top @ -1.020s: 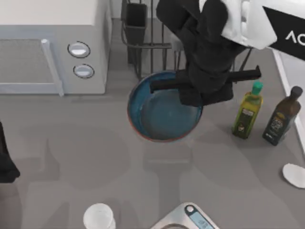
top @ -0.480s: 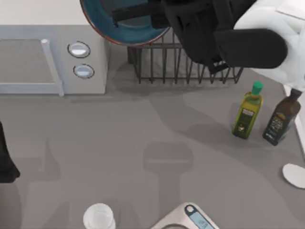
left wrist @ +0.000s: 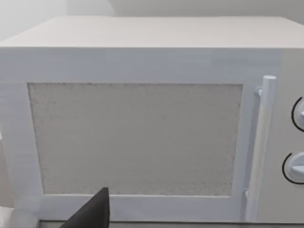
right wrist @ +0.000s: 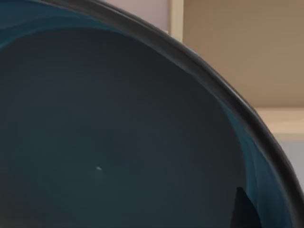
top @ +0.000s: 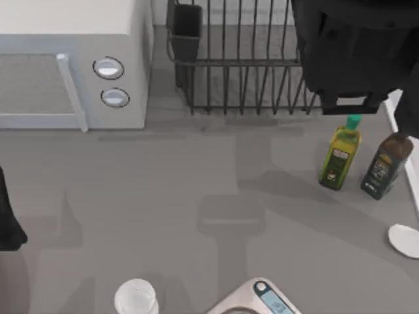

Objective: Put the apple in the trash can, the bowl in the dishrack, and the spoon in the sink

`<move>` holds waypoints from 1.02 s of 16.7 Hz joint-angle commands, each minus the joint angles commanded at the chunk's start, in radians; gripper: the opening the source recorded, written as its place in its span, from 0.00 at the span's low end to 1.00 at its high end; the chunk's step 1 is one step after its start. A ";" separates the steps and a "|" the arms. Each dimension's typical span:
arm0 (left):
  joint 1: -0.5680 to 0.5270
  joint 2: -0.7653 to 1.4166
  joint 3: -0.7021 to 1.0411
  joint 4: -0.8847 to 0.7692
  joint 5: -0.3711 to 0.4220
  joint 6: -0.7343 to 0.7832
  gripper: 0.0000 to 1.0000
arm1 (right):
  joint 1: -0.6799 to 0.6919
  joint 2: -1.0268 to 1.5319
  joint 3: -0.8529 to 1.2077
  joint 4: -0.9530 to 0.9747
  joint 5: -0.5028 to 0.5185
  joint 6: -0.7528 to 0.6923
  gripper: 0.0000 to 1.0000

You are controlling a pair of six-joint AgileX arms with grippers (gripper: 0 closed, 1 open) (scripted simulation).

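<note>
Black right pincer (top: 347, 72) hangs over the right end of the dishrack (top: 242, 72), at the counter's far edge. In the right wrist view a dark finger tip (right wrist: 240, 211) lies against the inner wall of the bowl (right wrist: 118, 142), which sits very close to the lens. Judgement: pincer clamped on the bowl at its rim, bowl carried clear of the counter.

- Bowl: deep round form, smooth glossy glaze, dark blue inside, thin darker rim sweeping diagonally across the wrist view, beige wall beyond it. Tilt relative to the rack: cannot tell.
- Governing relation: the rack lies directly below the pincer and extends from it toward the counter's left. Its long axis runs along the far edge. Right arm is the nearer one by far.
- Rack: thin black wire, upright bars in a row with open slots between, dark rectangular cutlery cup (top: 187, 29) at its left corner.
- Judgement: the next move is a descent. The hard round rim should meet a slot between bars, not a bar top, and glaze on wire may slide.

Farther out: two bottles near the right edge, one yellow-green with a green cap (top: 339, 157), one dark (top: 386, 163). White boxy microwave (top: 72, 65) with two round knobs at the far-left corner. Left arm (top: 8, 219) parked at the left edge, facing the microwave door.
</note>
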 joint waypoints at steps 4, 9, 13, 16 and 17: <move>0.000 0.000 0.000 0.000 0.000 0.000 1.00 | -0.005 0.002 0.004 -0.002 -0.001 0.002 0.00; 0.000 0.000 0.000 0.000 0.000 0.000 1.00 | -0.068 0.114 -0.005 0.112 -0.063 -0.001 0.00; 0.000 0.000 0.000 0.000 0.000 0.000 1.00 | -0.195 0.318 -0.035 0.368 -0.188 -0.006 0.00; 0.000 0.000 0.000 0.000 0.000 0.000 1.00 | -0.300 0.469 -0.067 0.571 -0.292 -0.010 0.00; 0.000 0.000 0.000 0.000 0.000 0.000 1.00 | -0.332 0.511 -0.077 0.624 -0.323 -0.011 0.00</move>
